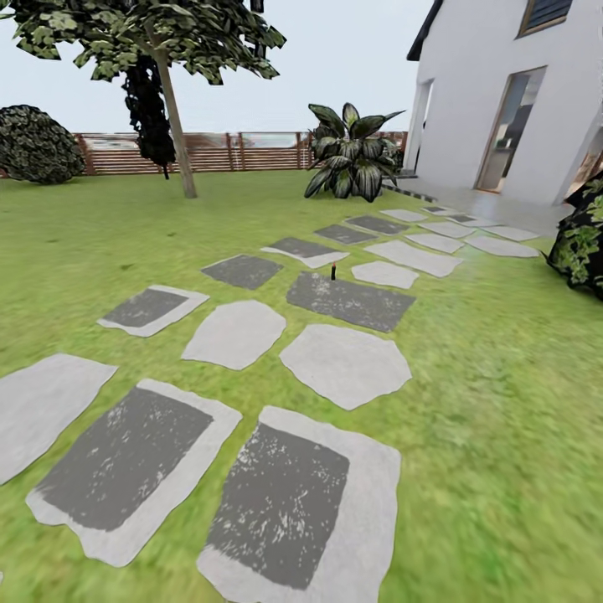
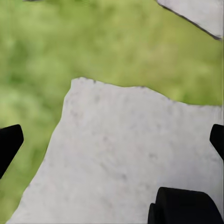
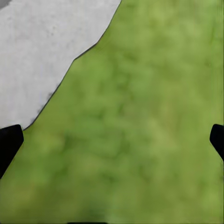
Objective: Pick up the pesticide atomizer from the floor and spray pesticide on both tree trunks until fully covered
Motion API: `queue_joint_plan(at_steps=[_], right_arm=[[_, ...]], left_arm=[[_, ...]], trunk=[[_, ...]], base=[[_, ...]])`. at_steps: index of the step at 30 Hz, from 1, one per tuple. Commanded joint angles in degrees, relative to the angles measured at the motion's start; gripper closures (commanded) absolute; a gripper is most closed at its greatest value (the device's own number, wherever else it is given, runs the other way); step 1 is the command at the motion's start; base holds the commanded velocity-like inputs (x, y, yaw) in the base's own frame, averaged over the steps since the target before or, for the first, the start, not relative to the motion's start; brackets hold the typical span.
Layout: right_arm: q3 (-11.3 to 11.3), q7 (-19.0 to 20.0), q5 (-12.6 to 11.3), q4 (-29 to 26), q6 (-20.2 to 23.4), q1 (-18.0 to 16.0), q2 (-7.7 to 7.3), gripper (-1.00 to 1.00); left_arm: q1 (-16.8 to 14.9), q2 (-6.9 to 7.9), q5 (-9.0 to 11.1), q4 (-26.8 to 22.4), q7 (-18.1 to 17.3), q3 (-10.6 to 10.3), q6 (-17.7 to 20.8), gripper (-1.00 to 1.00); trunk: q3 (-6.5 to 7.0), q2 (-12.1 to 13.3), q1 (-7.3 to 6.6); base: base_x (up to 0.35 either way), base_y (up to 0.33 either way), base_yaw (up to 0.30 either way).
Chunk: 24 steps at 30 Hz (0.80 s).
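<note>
A tiny dark upright object with a reddish top stands far ahead between the paving slabs; it may be the pesticide atomizer, but it is too small to tell. The floor is green grass all around. A tree and its trunk are in view. In the left wrist view my left gripper hangs open and empty over a pale slab. In the right wrist view my right gripper is open and empty above grass, with a slab corner beside it.
Grey and pale stepping stones lead toward the white house. A thin-stemmed leaning tree and a brown slat fence stand at the back. A broad-leaf plant and a bush flank the path.
</note>
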Motion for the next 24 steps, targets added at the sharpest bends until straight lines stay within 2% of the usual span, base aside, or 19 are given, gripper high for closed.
queue_joint_plan(at_steps=[1, 24], right_arm=[[0.00, 0.00, 0.01, 0.00, 0.00, 0.00, 0.02, -1.00], [0.00, 0.00, -0.02, 0.67, 0.00, 0.00, 0.04, -1.00]], left_arm=[[0.00, 0.00, 0.00, 0.00, 0.00, 0.00, 0.00, -1.00], [0.00, 0.00, 0.00, 0.00, 0.00, 0.00, 0.00, -1.00]], trunk=[[0.00, 0.00, 0.00], [0.00, 0.00, 0.00]], base=[[0.315, 0.000, 0.000], [0.314, 0.000, 0.000]])
